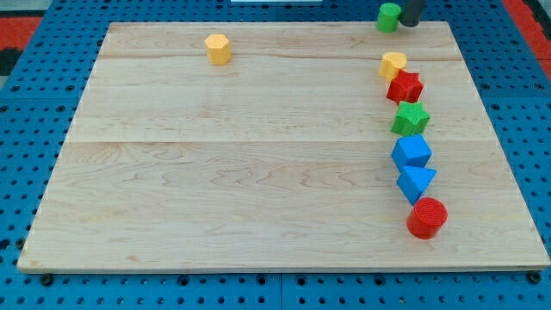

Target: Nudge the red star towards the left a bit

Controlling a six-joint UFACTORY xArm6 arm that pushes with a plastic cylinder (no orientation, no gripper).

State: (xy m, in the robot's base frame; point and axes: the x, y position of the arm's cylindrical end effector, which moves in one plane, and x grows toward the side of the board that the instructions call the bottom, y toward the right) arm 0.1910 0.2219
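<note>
The red star (405, 87) lies near the view's right edge of the wooden board (232, 172), touching a yellow rounded block (393, 65) just above it. A green star (411, 119) lies just below it. My tip (411, 24) is at the view's top right, on the board's top edge, right beside a green cylinder (389, 16). It stands well above the red star and does not touch it. Only the rod's lowest part shows.
Below the green star, a blue angular block (411, 152), a blue triangle (417, 182) and a red cylinder (427, 217) continue the column towards the view's bottom. A yellow hexagonal block (218, 49) sits alone at the top left. Blue pegboard surrounds the board.
</note>
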